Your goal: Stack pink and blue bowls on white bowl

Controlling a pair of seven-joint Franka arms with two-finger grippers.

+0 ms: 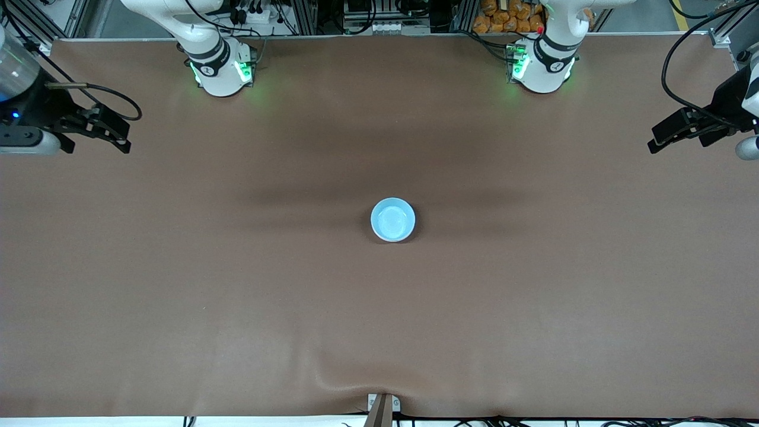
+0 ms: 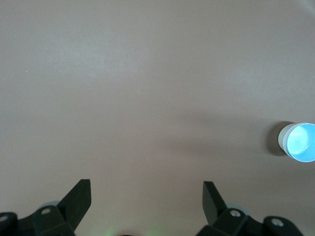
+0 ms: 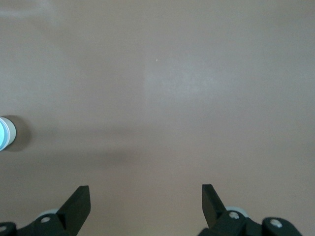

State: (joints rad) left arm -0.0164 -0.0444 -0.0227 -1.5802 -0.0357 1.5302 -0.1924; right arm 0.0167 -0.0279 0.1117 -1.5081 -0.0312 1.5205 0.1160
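Observation:
The light blue bowl [image 1: 392, 220] stands upright in the middle of the table. It also shows in the left wrist view [image 2: 300, 142] and at the edge of the right wrist view [image 3: 3, 133]. A whitish wall [image 2: 281, 139] shows under its rim; I cannot tell whether that is the white bowl. No pink bowl shows. My left gripper [image 1: 654, 145] [image 2: 146, 184] is open and empty over the left arm's end of the table. My right gripper [image 1: 123, 141] [image 3: 146, 188] is open and empty over the right arm's end. Both hang apart from the bowl.
The brown table cover [image 1: 237, 296] has a raised crease [image 1: 379, 379] at the edge nearest the front camera. The two arm bases [image 1: 222, 71] [image 1: 542, 68] stand at the edge farthest from the front camera.

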